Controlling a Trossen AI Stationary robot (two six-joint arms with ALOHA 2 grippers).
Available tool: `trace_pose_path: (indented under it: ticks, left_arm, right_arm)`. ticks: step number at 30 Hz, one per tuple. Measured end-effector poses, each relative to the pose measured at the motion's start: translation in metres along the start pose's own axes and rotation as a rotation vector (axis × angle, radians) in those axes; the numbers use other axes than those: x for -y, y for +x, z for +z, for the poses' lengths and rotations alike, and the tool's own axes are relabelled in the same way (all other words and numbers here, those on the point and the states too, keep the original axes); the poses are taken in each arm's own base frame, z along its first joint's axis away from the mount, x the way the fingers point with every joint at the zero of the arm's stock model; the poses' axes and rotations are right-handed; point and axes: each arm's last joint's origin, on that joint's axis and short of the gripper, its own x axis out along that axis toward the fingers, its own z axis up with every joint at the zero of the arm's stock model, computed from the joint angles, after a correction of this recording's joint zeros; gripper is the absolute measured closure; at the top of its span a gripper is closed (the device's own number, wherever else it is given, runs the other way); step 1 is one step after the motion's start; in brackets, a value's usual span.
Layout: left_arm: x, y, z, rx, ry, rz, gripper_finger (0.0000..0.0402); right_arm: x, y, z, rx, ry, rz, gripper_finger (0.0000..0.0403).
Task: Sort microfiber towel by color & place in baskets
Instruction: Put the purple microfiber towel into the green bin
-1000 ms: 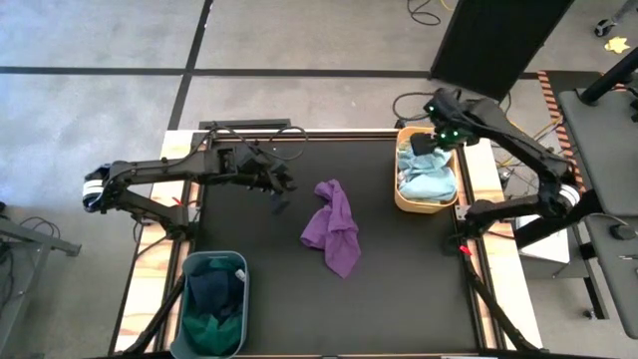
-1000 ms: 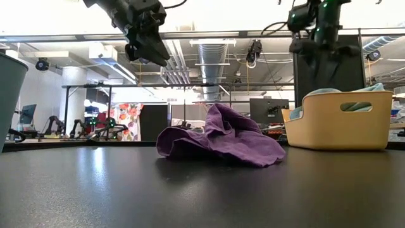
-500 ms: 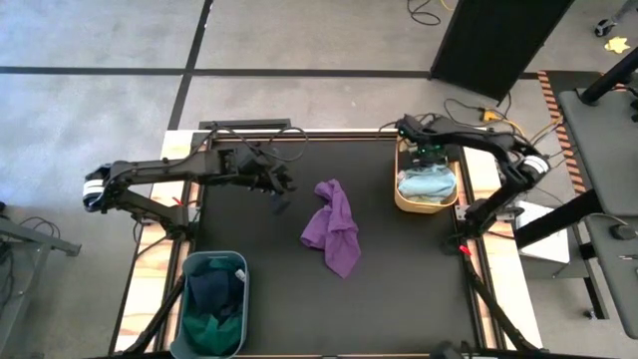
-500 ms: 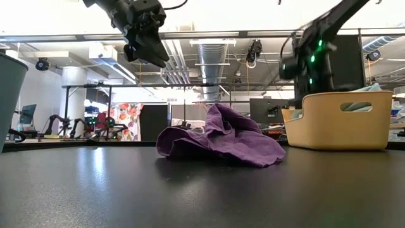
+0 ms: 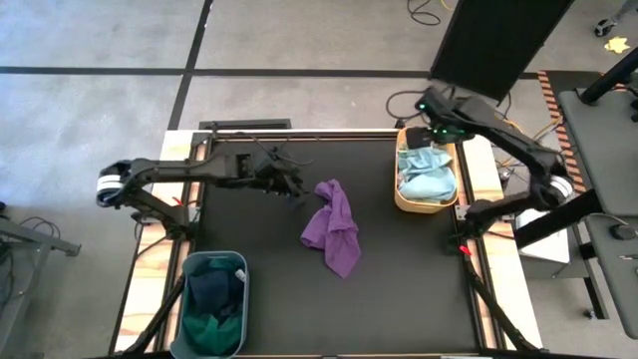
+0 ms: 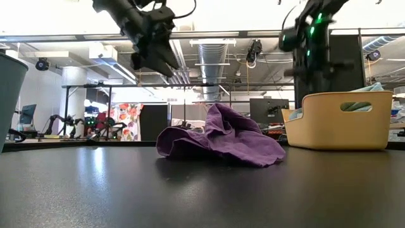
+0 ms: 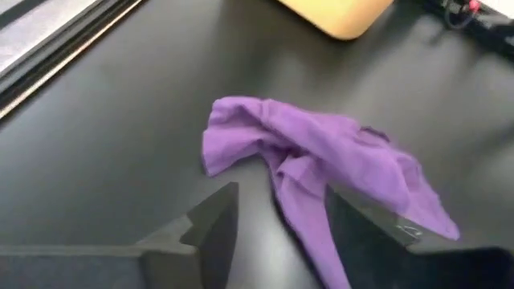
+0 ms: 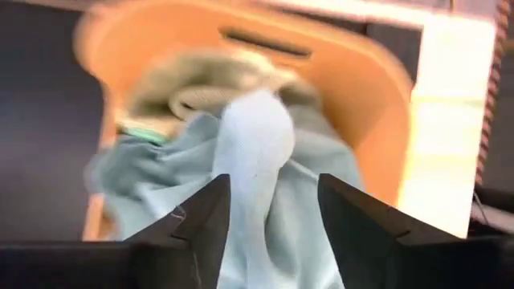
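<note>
Purple microfiber towel (image 5: 334, 227), crumpled, lies near the middle of the black desk (image 5: 399, 289), touched by neither arm. It is the only loose cloth I can see on the surface.

Yellow-orange basket (image 5: 426, 176) stands at the desk's right edge, toward the far right corner; it holds pale blue towels (image 8: 265, 177) and something beige behind them. Grey-blue basket (image 5: 212, 303) stands at the near left corner and holds dark blue and green cloth.

Left gripper (image 5: 290, 189) hangs above the desk just left of the purple towel, raised clear of the surface in the low view. Its wrist view shows both fingers spread with nothing between them and the towel lying straight ahead, framed by the gap.

Right gripper (image 5: 436, 140) hovers over the far end of the yellow-orange basket. Its wrist view shows the fingers parted and empty, the pale towels below them and not pinched.

Step in hand, as I judge it: the approach to the last towel by the left arm, the right arm being finished over its basket.

Next move, as I judge it: I would carry the left gripper a little farther right over a raised fold, lower it with the fingers wide, and close on the cloth before lifting. Which basket suits purple I cannot settle; the dark-coloured contents of the grey-blue one seem the nearer match.
</note>
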Motion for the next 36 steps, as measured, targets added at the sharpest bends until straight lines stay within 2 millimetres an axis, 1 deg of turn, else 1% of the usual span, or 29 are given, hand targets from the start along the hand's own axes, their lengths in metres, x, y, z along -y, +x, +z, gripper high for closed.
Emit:
trace_pose_path:
  ticks: [4,8,12,16,19,25,31,36]
  left_arm:
    - [0.007,0.021,0.0,0.001,0.009,-0.013,0.0186]
    - [0.021,0.039,-0.001,-0.003,0.093,-0.041,0.0147]
    - [0.036,0.058,-0.007,0.002,0.16,-0.073,0.0127]
    - [0.043,0.078,-0.018,-0.048,0.163,-0.072,0.0121]
    - [0.043,0.091,-0.025,-0.084,0.152,-0.058,0.012]
    - [0.041,0.109,-0.034,-0.132,0.103,-0.035,0.012]
    - [0.041,0.129,-0.043,-0.149,0.084,-0.031,0.012]
    - [0.052,0.147,-0.048,-0.098,0.132,-0.099,0.012]
  right_arm:
    - [0.009,-0.044,-0.008,0.129,-0.009,0.09,0.0202]
    - [0.011,-0.078,-0.024,0.29,-0.029,0.222,0.018]
    - [0.005,-0.106,-0.042,0.432,-0.086,0.377,0.0161]
    - [-0.006,-0.125,-0.058,0.518,-0.17,0.509,0.0145]
    - [-0.014,-0.131,-0.068,0.53,-0.224,0.562,0.0136]
    - [-0.026,-0.132,-0.079,0.51,-0.304,0.589,0.0125]
    - [-0.034,-0.129,-0.08,0.498,-0.333,0.576,0.012]
    - [-0.039,-0.126,-0.079,0.486,-0.337,0.564,0.0122]
